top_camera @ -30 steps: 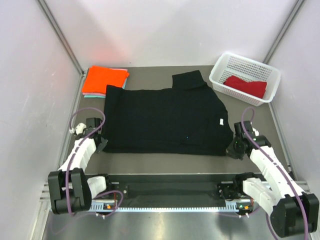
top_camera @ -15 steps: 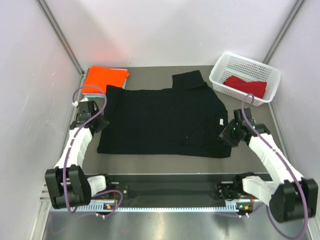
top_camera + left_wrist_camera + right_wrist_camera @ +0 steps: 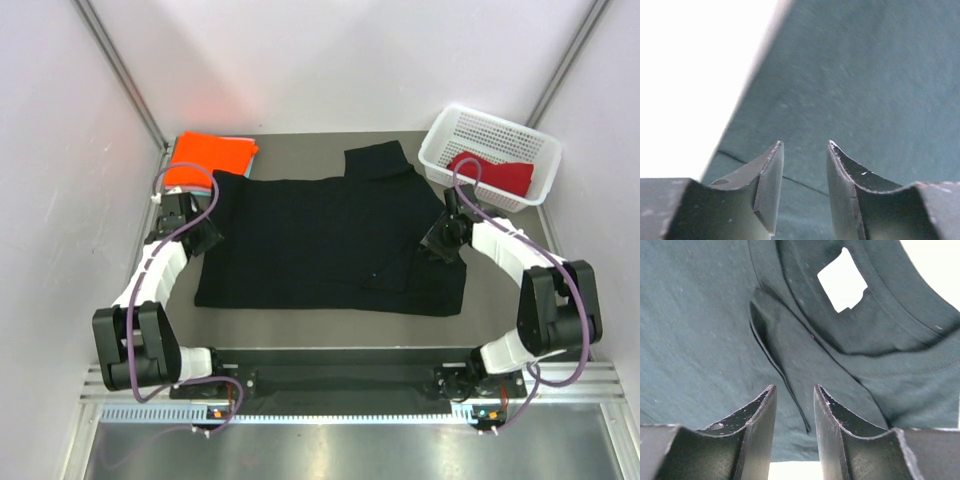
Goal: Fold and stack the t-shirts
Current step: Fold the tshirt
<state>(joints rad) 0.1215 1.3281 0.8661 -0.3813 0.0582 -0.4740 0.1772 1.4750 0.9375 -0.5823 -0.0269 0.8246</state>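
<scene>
The large black t-shirt (image 3: 330, 240) lies spread across the middle of the table. My left gripper (image 3: 207, 237) is open and empty over the shirt's left edge; in the left wrist view (image 3: 805, 145) black cloth (image 3: 865, 75) lies under the parted fingers. My right gripper (image 3: 437, 240) is open and empty over the shirt's right side, near the collar and its white label (image 3: 842, 280); it also shows in the right wrist view (image 3: 794, 387). The orange t-shirt (image 3: 208, 158) lies folded at the back left. The dark red t-shirt (image 3: 495, 172) lies in the basket. The teal t-shirt shows as a thin strip under the orange t-shirt.
A white mesh basket (image 3: 490, 128) stands at the back right corner. Pale enclosure walls close in the left, right and back sides. The arm bases and a metal rail (image 3: 340, 412) run along the near edge.
Both grippers moved from the shirt's near corners toward the back, the left along the left edge, the right up to the collar area. The black shirt's near left corner shifted slightly.
</scene>
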